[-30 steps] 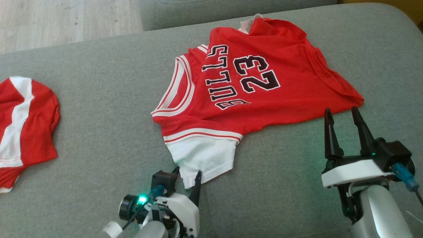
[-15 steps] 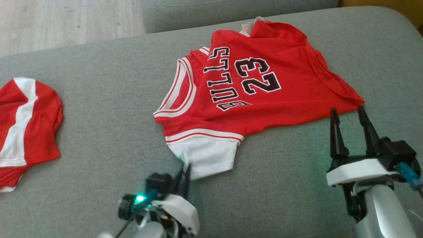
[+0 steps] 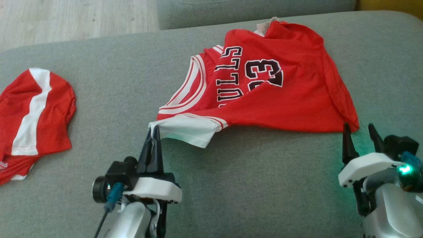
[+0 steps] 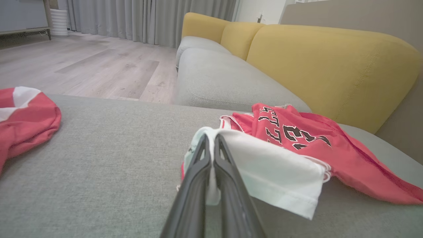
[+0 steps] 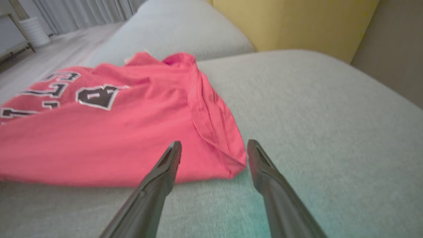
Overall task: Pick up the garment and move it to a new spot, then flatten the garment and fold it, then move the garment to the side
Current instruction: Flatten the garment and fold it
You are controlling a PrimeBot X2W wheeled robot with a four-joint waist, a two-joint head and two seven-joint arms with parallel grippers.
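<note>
The garment [image 3: 284, 99] is a red jersey with black lettering, the number 23 and a white sleeve, lying on the grey sofa cushion [image 3: 109, 99]. My left gripper [image 3: 154, 130] is shut on the tip of the white sleeve [image 3: 188, 130], lifting it off the cushion; the left wrist view shows the white cloth [image 4: 271, 172] pinched between the closed fingers of the gripper [image 4: 211, 140]. My right gripper [image 3: 359, 127] stands open at the jersey's near right corner [image 3: 353, 124]. In the right wrist view that red corner [image 5: 234, 162] lies between the spread fingers of the gripper [image 5: 214, 145].
A second red and white garment [image 3: 33, 115] lies at the cushion's left edge, also seen as a red garment [image 4: 23, 122] in the left wrist view. Wooden floor [image 3: 66, 19] lies beyond the cushion. A yellow sofa back [image 4: 330, 66] rises behind the grey seats.
My left gripper closed on the white sleeve tip and pulled it up and leftward, folding the jersey's near side. The right gripper moved down to the jersey's corner, still open. The camera shifted slightly.
</note>
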